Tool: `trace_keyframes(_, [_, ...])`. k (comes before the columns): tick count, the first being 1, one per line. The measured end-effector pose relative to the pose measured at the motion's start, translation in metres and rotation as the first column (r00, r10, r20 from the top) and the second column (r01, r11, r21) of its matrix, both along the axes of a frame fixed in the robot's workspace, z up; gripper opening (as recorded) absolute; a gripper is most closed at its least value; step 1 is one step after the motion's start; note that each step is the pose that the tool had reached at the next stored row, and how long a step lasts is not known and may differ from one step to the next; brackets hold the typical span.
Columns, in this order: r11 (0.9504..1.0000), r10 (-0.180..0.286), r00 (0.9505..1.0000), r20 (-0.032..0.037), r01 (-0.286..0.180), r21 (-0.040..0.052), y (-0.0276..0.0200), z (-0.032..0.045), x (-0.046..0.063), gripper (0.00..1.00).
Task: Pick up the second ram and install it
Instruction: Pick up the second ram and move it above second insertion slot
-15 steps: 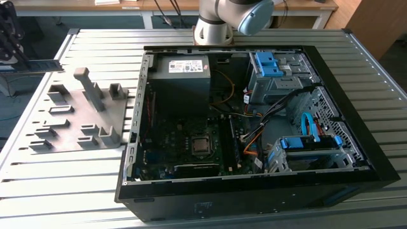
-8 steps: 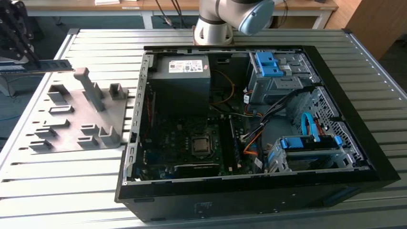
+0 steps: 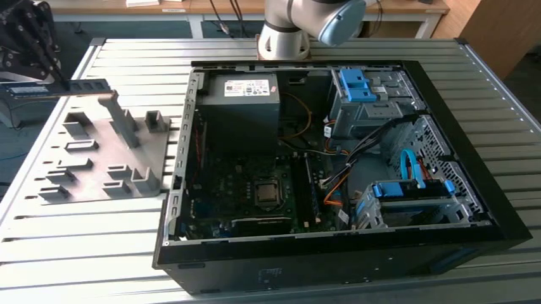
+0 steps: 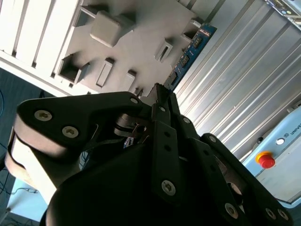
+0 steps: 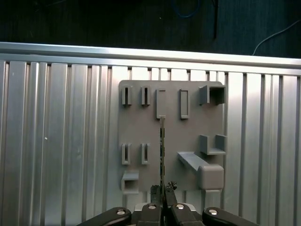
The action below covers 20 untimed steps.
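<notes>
At the exterior view's left, over the far part of the grey fixture plate (image 3: pixel 95 157), the gripper (image 3: pixel 40 79) is clenched on the second ram (image 3: pixel 66 88); the stick lies level, running left to right, one end close to the plate's tall upright block (image 3: pixel 118 113); in both wrist views the gripper (image 5: pixel 162 188) (image 4: pixel 162 92) pinches the middle part of the second ram (image 5: pixel 162 141) (image 4: pixel 192 46), which reaches out over the plate (image 5: pixel 138 129) (image 4: pixel 141 33); the open computer case (image 3: pixel 338 266) sits to the right on the ribbed metal table (image 3: pixel 85 234), apart from the stick.
</notes>
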<state>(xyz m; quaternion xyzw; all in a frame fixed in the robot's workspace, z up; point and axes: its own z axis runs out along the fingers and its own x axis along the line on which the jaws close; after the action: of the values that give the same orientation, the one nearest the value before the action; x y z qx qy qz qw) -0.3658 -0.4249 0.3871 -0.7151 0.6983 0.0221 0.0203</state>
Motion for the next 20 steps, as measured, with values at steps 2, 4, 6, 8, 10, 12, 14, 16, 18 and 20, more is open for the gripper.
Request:
trace_keyframes(2, [1.0,0.0,1.0,0.0001,0.0,0.0001,0.0,-0.0001,0.004,0.14])
trace_keyframes(4, [1.0,0.0,1.0,0.0001,0.0,0.0,0.0,0.0,0.009,0.14])
trace_keyframes(6, [1.0,0.0,1.0,0.0001,0.0,0.0,0.0,0.0,0.013,0.14])
trace_keyframes(8, [1.0,0.0,1.0,0.0,0.0,0.0,0.0,0.0,0.017,0.14])
trace_keyframes(10, [1.0,0.0,1.0,0.0001,0.0,0.0001,0.0,0.0,0.021,0.14])
trace_keyframes(12, [1.0,0.0,1.0,0.0,0.0,0.0,0.0,0.0,0.027,0.14])
trace_keyframes(14, [1.0,0.0,1.0,0.0,0.0,0.0,0.0,0.0,0.032,0.14])
trace_keyframes(16, [1.0,0.0,1.0,0.0001,0.0,0.0001,0.0,-0.0001,0.037,0.14])
trace_keyframes(18, [1.0,0.0,1.0,0.0,0.0,0.0,0.0,0.0,0.042,0.14])
trace_keyframes(20, [1.0,0.0,1.0,0.0001,0.0,0.0001,0.0,0.0,0.047,0.14])
